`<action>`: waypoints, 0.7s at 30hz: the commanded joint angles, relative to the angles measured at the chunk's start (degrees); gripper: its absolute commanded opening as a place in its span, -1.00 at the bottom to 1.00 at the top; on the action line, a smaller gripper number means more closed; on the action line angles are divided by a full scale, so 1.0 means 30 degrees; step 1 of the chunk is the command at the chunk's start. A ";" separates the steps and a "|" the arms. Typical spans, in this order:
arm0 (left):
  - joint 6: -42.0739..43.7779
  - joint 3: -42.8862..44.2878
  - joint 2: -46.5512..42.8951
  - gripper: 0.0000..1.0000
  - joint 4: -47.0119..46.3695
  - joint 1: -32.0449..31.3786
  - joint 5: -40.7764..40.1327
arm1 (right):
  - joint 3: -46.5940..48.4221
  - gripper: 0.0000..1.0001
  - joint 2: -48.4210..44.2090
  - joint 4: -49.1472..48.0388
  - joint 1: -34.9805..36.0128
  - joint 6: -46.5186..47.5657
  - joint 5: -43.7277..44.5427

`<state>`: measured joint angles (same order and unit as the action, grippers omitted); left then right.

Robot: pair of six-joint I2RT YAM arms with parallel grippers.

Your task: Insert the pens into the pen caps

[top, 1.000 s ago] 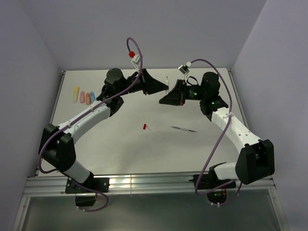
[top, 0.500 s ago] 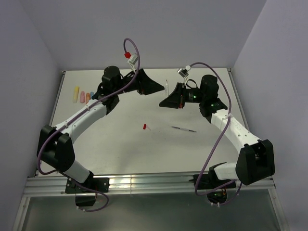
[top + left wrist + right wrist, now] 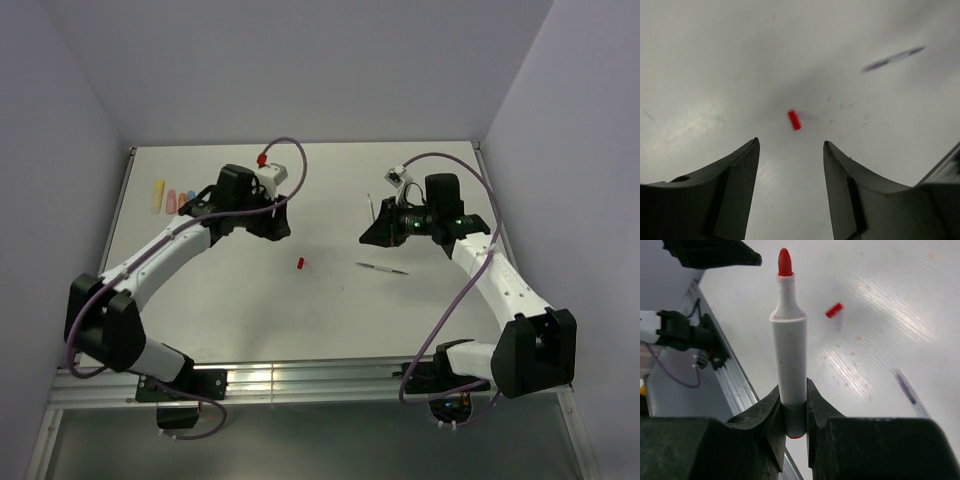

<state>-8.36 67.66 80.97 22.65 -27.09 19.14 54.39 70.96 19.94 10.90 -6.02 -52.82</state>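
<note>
My right gripper point(image 3: 791, 389) is shut on the lower end of a white pen point(image 3: 788, 355) with a bare red tip, held upright. From above, that gripper point(image 3: 371, 236) hangs right of centre with the white pen point(image 3: 372, 208) sticking up from it. A small red pen cap point(image 3: 300, 263) lies on the table between the arms. My left gripper point(image 3: 790, 142) is open and empty, pointing down at the red cap point(image 3: 794, 120) just beyond its fingertips. From above, the left gripper point(image 3: 278, 228) is up and left of the cap.
A thin grey pen point(image 3: 382, 268) lies right of the red cap, also seen as a blurred grey pen point(image 3: 892, 58) from the left wrist. Yellow point(image 3: 158, 193), pink point(image 3: 171, 200) and orange point(image 3: 182, 203) pens lie in a row at the far left of the table.
My left gripper has opened, drawn back from the white pen and swung down and left over the table. My right gripper has carried the pen to the right and lower.
</note>
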 commanded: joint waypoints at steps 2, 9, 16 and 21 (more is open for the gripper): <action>0.1001 0.0209 0.2771 0.09 0.3667 -0.1598 -0.3537 | 0.1030 -1.00 -0.0947 0.3369 -0.0818 0.2915 0.2136; -0.0493 0.2230 0.6815 -0.20 0.4518 -0.3185 -0.4620 | 0.1263 -1.00 -0.1330 0.4365 -0.1112 0.3324 0.2107; -0.0787 0.3696 0.9220 -0.31 0.4841 -0.3713 -0.5441 | 0.1791 -1.00 -0.0977 0.5070 -0.1142 0.3706 0.2166; -0.0817 0.4077 0.9923 -0.31 0.4958 -0.4152 -0.5441 | 0.1763 -1.00 -0.0802 0.5129 -0.1171 0.3823 0.2050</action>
<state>-10.22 77.17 109.71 36.71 -38.30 3.68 57.10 68.66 34.81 7.77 4.19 -46.52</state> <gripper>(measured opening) 0.348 0.233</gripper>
